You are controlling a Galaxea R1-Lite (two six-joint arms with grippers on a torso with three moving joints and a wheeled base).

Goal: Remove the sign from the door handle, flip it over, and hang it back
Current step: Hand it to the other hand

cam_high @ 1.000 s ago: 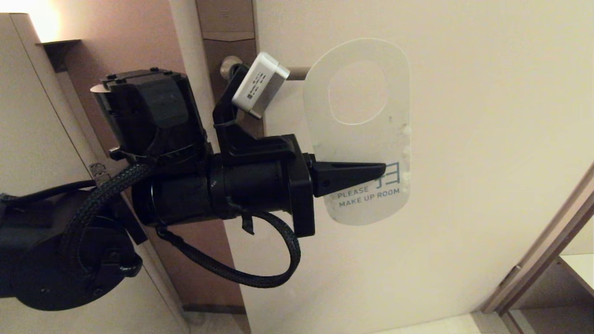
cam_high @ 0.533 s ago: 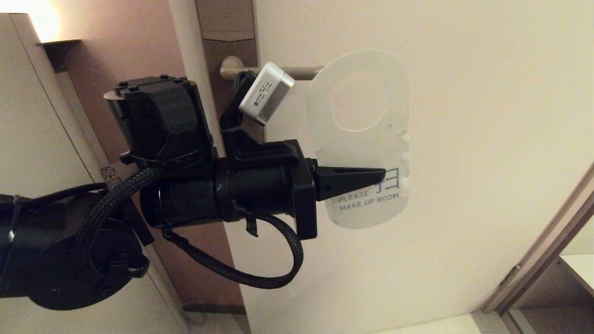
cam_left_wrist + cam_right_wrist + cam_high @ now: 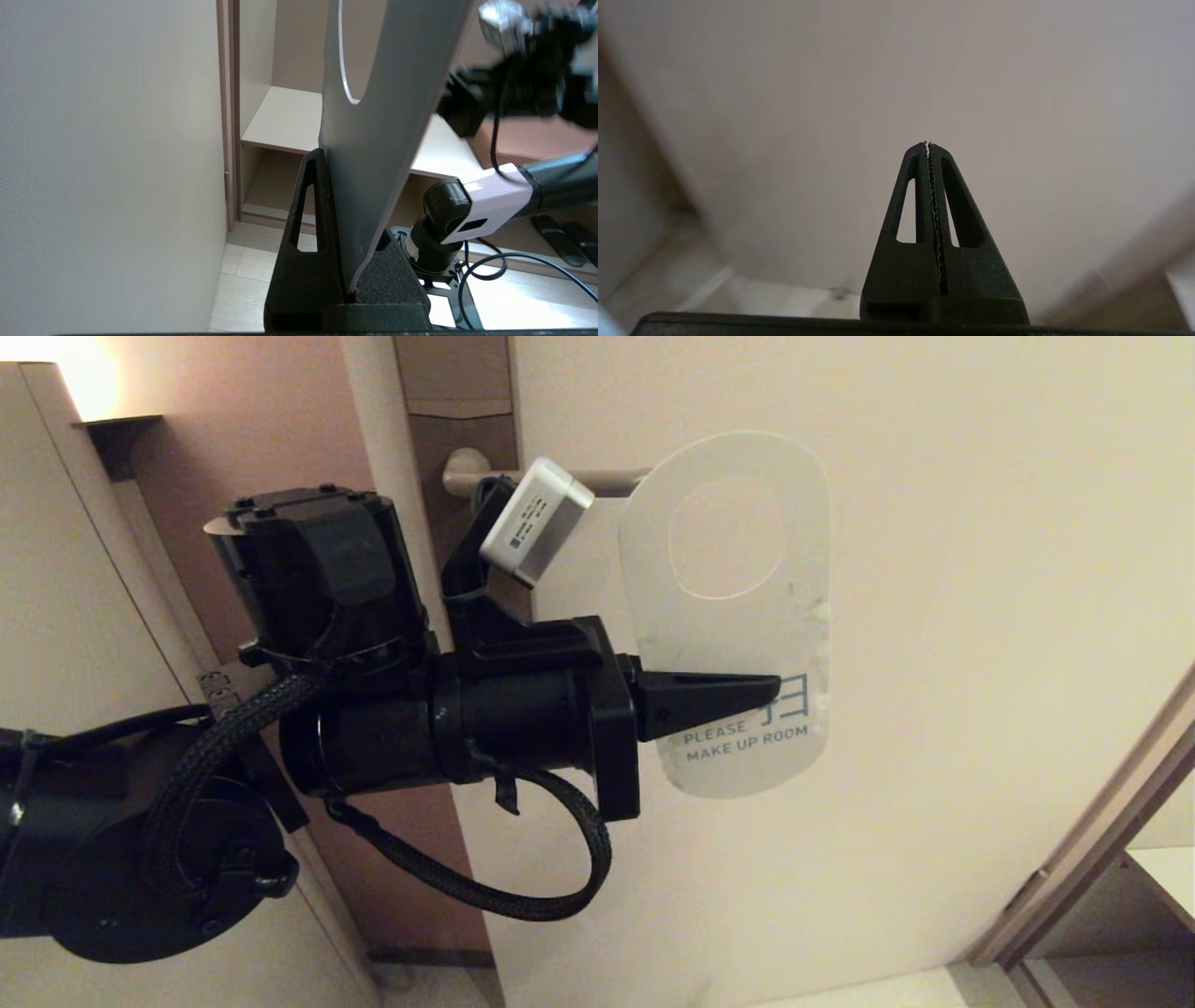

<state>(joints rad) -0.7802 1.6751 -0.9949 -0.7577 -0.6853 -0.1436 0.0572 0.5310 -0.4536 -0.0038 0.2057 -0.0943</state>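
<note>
The sign (image 3: 728, 635) is a flat white card with an oval hole, its "PLEASE MAKE UP ROOM" side facing the head view. My left gripper (image 3: 770, 689) is shut on its lower part from the left and holds it upright in front of the door. The sign's left edge covers the free end of the beige door handle (image 3: 467, 476); no bar shows through the hole. In the left wrist view the sign (image 3: 387, 116) stands edge-on between the black fingers (image 3: 308, 219). My right gripper (image 3: 928, 144) is shut and empty, out of the head view, pointing at a pale surface.
The cream door (image 3: 934, 663) fills the right half, with the brown lock plate (image 3: 462, 392) above the handle. A brown frame and shelf unit (image 3: 1158, 877) stand at the lower right. My left arm's wrist camera (image 3: 537, 518) sits just below the handle bar.
My left arm has shifted a little down and to the right with the sign, uncovering more of the handle bar. The grip on the sign is unchanged.
</note>
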